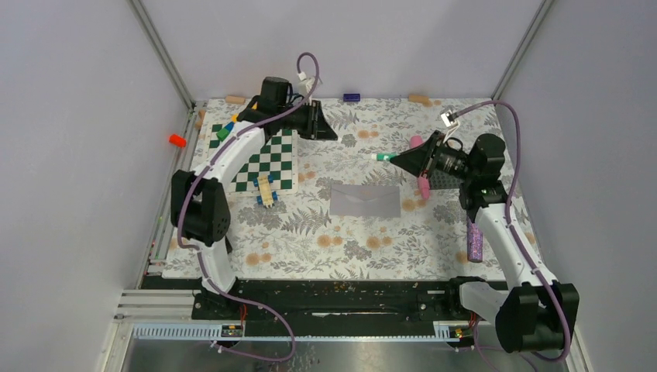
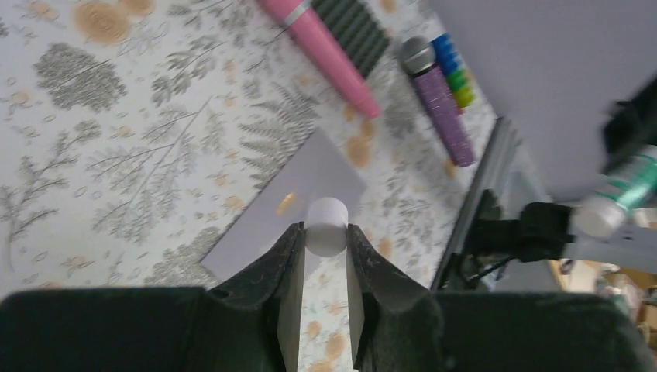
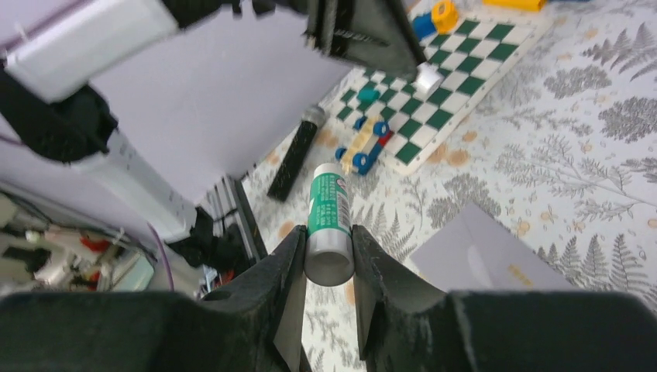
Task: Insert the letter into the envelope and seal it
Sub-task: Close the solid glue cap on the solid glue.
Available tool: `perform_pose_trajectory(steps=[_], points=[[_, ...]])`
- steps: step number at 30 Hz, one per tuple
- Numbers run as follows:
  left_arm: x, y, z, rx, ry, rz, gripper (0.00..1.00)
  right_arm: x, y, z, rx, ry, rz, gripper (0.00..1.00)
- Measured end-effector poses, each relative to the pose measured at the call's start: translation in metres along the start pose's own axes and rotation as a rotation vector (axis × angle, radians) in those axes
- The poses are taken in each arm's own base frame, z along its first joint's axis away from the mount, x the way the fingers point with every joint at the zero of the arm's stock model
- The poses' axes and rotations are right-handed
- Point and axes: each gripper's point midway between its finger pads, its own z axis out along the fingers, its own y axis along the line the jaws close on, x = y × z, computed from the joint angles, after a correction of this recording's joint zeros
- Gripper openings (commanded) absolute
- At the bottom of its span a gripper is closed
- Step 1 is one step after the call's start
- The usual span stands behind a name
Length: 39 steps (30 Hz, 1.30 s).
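Observation:
The pale grey-lavender envelope [image 1: 366, 199] lies flat on the floral cloth in the middle, and the left wrist view shows the same envelope [image 2: 287, 205] below the fingers. No letter is in view. My left gripper [image 2: 326, 230] hovers above the cloth at the back left [image 1: 329, 132], shut on a small white cap [image 2: 326, 218]. My right gripper [image 3: 328, 234] hangs right of centre [image 1: 393, 157], shut on the base of a green glue stick [image 3: 327, 203] that points leftward [image 1: 383, 156]. Both grippers are above and behind the envelope, not touching it.
A green-and-white chessboard [image 1: 271, 159] with a toy car [image 1: 267, 188] on it lies at the left. A pink marker [image 1: 423, 186], a dark studded plate [image 1: 443, 180] and a purple toy microphone lie at the right. A black microphone [image 3: 294, 159] rests near the rail.

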Motion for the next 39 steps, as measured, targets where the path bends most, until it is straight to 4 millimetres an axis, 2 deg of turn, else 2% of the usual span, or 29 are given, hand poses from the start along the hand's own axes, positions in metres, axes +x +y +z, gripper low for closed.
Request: perform_pose_trajectory(steps=[4,11,18,24,30,39], points=[[-0.015,-0.030,-0.014,0.141,-0.144,-0.102,0.00,-0.016,-0.005,0.006,-0.013,-0.100,0.063,0.04],[-0.033,-0.060,-0.022,0.396,-0.313,-0.290,0.00,-0.029,-0.016,0.013,-0.083,-0.232,0.225,0.02],[-0.043,-0.092,-0.040,0.552,-0.385,-0.294,0.00,-0.045,-0.007,0.009,-0.141,-0.332,0.286,0.00],[-0.034,-0.109,-0.034,0.590,-0.357,-0.297,0.00,-0.048,-0.007,0.009,-0.151,-0.354,0.316,0.00],[-0.026,-0.126,-0.026,0.618,-0.323,-0.289,0.00,-0.040,-0.008,0.012,-0.150,-0.340,0.328,0.00],[-0.024,-0.125,-0.023,0.609,-0.313,-0.291,0.00,-0.026,-0.007,0.021,-0.144,-0.296,0.336,0.00]])
